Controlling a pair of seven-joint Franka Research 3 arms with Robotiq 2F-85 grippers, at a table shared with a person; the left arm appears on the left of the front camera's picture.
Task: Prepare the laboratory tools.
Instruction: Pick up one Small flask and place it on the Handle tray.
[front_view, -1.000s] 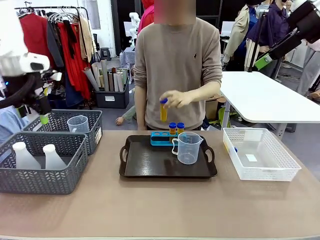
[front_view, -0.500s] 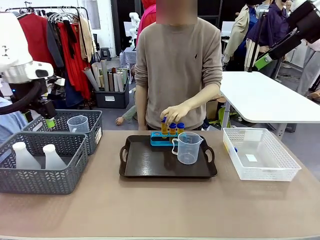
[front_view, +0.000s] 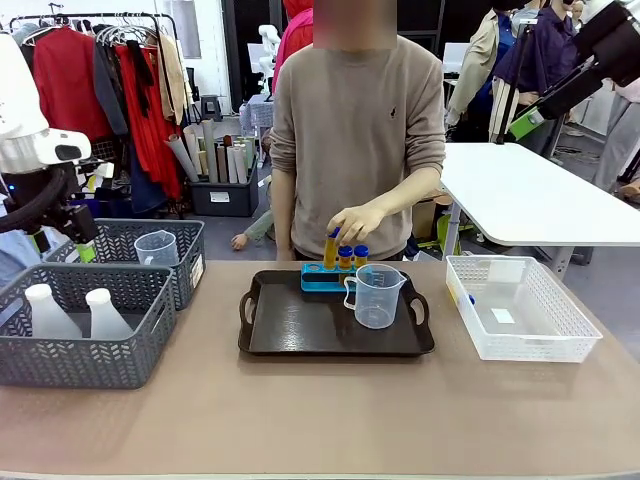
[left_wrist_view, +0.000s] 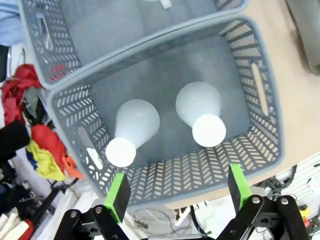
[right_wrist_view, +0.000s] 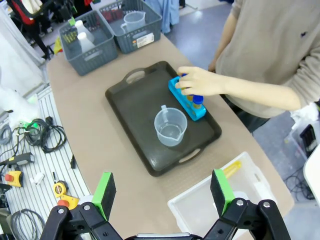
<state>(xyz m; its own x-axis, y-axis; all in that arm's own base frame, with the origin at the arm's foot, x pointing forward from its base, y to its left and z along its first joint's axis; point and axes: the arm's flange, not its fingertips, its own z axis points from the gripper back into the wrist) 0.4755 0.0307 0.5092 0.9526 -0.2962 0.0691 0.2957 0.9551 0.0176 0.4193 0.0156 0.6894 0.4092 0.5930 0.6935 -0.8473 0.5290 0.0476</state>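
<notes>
A clear handled beaker (front_view: 375, 295) stands on the dark tray (front_view: 300, 330) mid-frame. Behind it the blue rack (front_view: 318, 277) holds yellow, blue-capped tubes (front_view: 346, 258), a person's hand (front_view: 355, 220) on one. Two white flasks (front_view: 45, 312) sit in the grey basket (front_view: 70, 365), lower left. Left jaws and right jaws gape apart.

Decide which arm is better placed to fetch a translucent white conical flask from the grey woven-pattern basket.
Left. The left gripper, open, hangs directly above the grey woven-pattern basket holding two translucent white conical flasks; the right gripper hangs beyond the black tray.

Bright, even indoor light — soft shadows, wide-angle wrist distortion
</notes>
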